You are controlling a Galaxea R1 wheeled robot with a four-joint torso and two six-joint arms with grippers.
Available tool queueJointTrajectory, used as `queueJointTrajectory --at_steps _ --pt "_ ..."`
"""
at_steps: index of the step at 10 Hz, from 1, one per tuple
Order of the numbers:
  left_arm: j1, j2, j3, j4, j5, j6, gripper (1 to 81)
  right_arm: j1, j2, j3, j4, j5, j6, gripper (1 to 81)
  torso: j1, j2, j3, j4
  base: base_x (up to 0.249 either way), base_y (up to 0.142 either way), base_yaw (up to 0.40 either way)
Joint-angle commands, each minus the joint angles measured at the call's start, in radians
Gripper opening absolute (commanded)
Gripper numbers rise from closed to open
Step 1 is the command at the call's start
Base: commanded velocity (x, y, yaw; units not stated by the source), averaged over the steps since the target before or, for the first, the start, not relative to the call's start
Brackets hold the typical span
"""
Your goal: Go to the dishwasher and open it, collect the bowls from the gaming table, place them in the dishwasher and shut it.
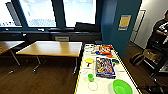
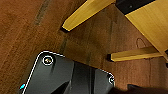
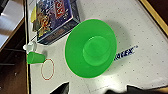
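Gaming table: one long white-topped table (image 1: 105, 86) with a yellow edge strip, running away from me in my head view; its near end is right under me.

Bowls: two counted. One lime green bowl (image 1: 122, 87) sits upright on the near end of the gaming table, toward my right side; my right wrist camera looks straight down into it (image 3: 91, 47). One yellow bowl (image 1: 89, 60) sits farther along the table, on its left half, just beside the long game box.

Game boxes: two I can count. One long dark blue box (image 1: 105, 67) lies lengthwise mid-table, between the two bowls; one red and orange box (image 1: 105, 49) lies at the far end. Small colourful items beside them are too blurred to number.

Green cup: one, small, upright (image 1: 90, 77), near the table's left edge, apart from the green bowl.

Red ring: one thin ring (image 1: 92, 86) lying flat on the white top, just in front of the cup.

Wooden tables: two, one full top (image 1: 51, 48) to the left of the gaming table, one corner (image 1: 7, 45) at the far left.

Person: one, standing at the far right (image 1: 160, 30).

My left claw: I cannot tell its state; that wrist camera looks at brown floor and pale wooden legs (image 2: 85, 13).

My right claw: to the right of the green bowl, not touching it as far as I see; open or clenched, I cannot tell.
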Motion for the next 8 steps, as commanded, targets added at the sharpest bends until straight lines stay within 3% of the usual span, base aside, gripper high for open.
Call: queueJointTrajectory --at_steps 1,8 --pt "-0.055 -0.03 0.002 0.004 0.037 -0.001 81.1 0.135 0.018 -0.056 0.056 -0.056 0.0 81.1 0.0 0.0 0.0 0.0 0.0 0.0 0.0" --pt "-0.057 -0.023 -0.005 0.007 0.037 -0.001 81.1 -0.016 0.241 -0.262 0.056 -0.04 -0.013 81.1 0.0 0.0 -0.001 0.0 0.0 0.0 0.0"
